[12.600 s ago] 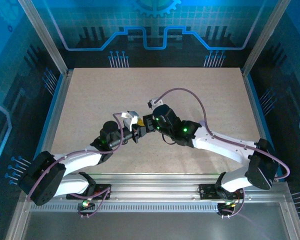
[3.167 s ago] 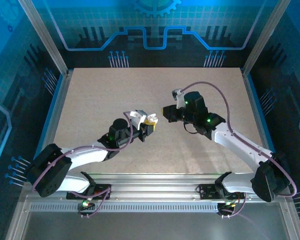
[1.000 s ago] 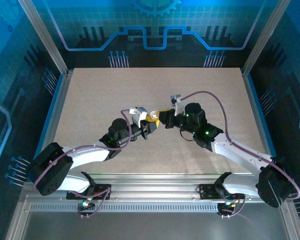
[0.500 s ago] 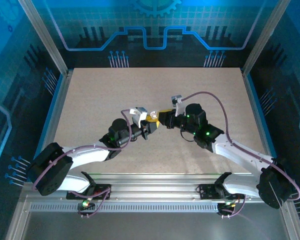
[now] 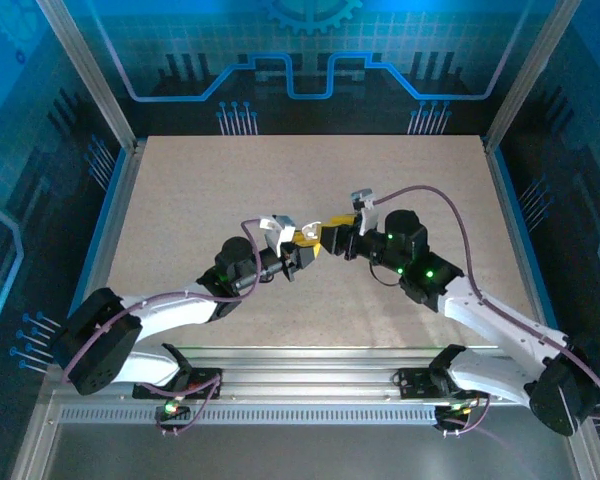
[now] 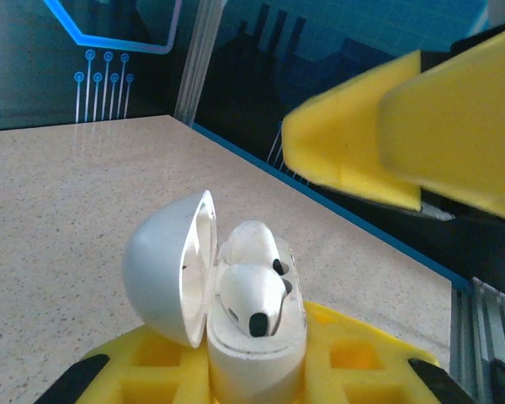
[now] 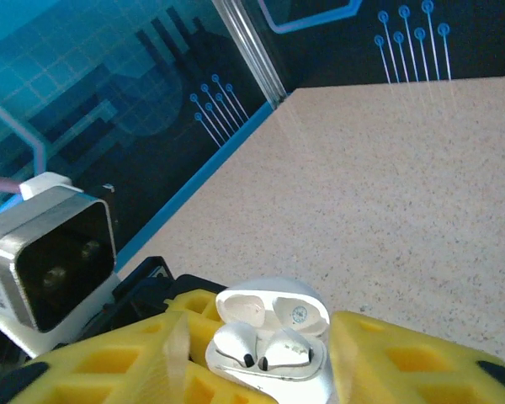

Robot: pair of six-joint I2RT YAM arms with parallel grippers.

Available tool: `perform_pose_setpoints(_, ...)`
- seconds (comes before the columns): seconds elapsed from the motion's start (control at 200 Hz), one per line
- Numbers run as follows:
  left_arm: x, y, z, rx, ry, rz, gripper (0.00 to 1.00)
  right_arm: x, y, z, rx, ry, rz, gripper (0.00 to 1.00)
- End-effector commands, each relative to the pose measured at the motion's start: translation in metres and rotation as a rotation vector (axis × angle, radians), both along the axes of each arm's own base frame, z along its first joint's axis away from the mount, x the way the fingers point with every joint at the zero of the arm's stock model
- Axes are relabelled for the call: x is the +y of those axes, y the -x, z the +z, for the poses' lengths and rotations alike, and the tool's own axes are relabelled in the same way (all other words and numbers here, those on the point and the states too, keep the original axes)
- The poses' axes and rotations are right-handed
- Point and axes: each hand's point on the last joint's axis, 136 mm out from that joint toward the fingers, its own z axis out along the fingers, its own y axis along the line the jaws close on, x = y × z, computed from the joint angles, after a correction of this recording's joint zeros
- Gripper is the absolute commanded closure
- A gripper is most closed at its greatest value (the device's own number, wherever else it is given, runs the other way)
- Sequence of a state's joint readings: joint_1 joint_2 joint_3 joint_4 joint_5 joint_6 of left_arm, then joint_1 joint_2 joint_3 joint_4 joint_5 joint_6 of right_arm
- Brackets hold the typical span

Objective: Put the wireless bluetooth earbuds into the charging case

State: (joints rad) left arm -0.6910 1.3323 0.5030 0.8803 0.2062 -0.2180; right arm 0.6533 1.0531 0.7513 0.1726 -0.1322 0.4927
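Observation:
The charging case [image 6: 257,349] is a small white shell, upright, its lid [image 6: 162,271] swung open to the left. My left gripper [image 6: 252,374] is shut on its base. Two white wireless bluetooth earbuds [image 6: 251,301] sit side by side in its wells, also seen in the right wrist view as earbuds [image 7: 269,347] under the raised lid. My right gripper [image 7: 261,337] is open, with a yellow finger [image 7: 109,362] on each side of the case and a gap to it. From above, the left gripper [image 5: 303,250] and right gripper [image 5: 332,237] meet at the case [image 5: 307,237] above mid-table.
The speckled beige table [image 5: 300,180] stretches bare behind and around the arms. Blue glass walls on metal posts [image 5: 92,70] enclose it. A rail [image 5: 310,360] with the arm bases runs along the near edge.
My right gripper's jaws have opened and its wrist has drawn back a little to the right. The left arm and the case have moved a little.

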Motion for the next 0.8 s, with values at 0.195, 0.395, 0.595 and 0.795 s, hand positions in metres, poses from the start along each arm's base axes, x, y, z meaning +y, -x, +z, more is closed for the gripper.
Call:
perform_pose_setpoints(0.195, -0.008, 0.034, 0.027, -0.158, -0.066, -0.167, 0.82, -0.023, 0.035, 0.022, -0.206, 0.062, 0.114, 0.21)
perform_pose_setpoints(0.395, -0.009, 0.047, 0.032, -0.187, -0.077, -0.227, 0.81, -0.024, 0.073, 0.012, -0.340, 0.197, 0.354, 0.19)
perform_pose_setpoints(0.595, -0.011, 0.057, 0.037, -0.204, -0.067, -0.284, 0.81, -0.027, 0.093, -0.003, -0.441, 0.300, 0.499, 0.18)
perform_pose_setpoints(0.795, -0.011, 0.066, 0.041, -0.231, -0.081, -0.319, 0.81, -0.034, 0.078, -0.018, -0.431, 0.386, 0.487, 0.19)
